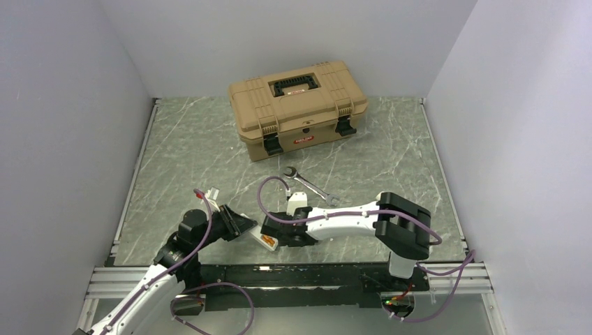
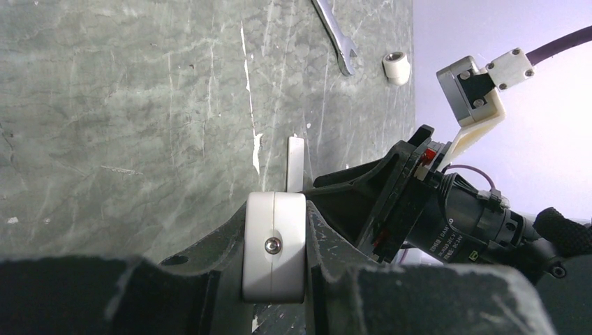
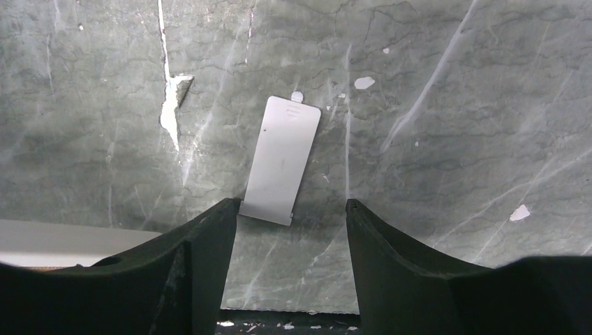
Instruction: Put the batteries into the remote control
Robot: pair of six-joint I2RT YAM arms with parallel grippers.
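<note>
My left gripper (image 2: 274, 220) is shut on the end of the remote control (image 2: 274, 244), a slim white bar with a small screw in its end face. From above, the remote control (image 1: 267, 241) shows orange batteries in its recess and sticks out from the left gripper (image 1: 242, 225) toward the right gripper (image 1: 277, 232). The right gripper (image 3: 290, 209) is open just above the table with nothing between its fingers. A flat white battery cover (image 3: 281, 169) lies on the table just past its fingertips. The remote's side (image 3: 63, 242) shows at the lower left. The batteries show in the view from above.
A tan toolbox (image 1: 298, 106) stands shut at the back of the table. A steel wrench (image 1: 311, 184) lies between it and the grippers. A small white cylindrical piece (image 2: 396, 68) sits by the wrench (image 2: 335, 35) end. The marbled table (image 1: 195, 153) has walls on three sides.
</note>
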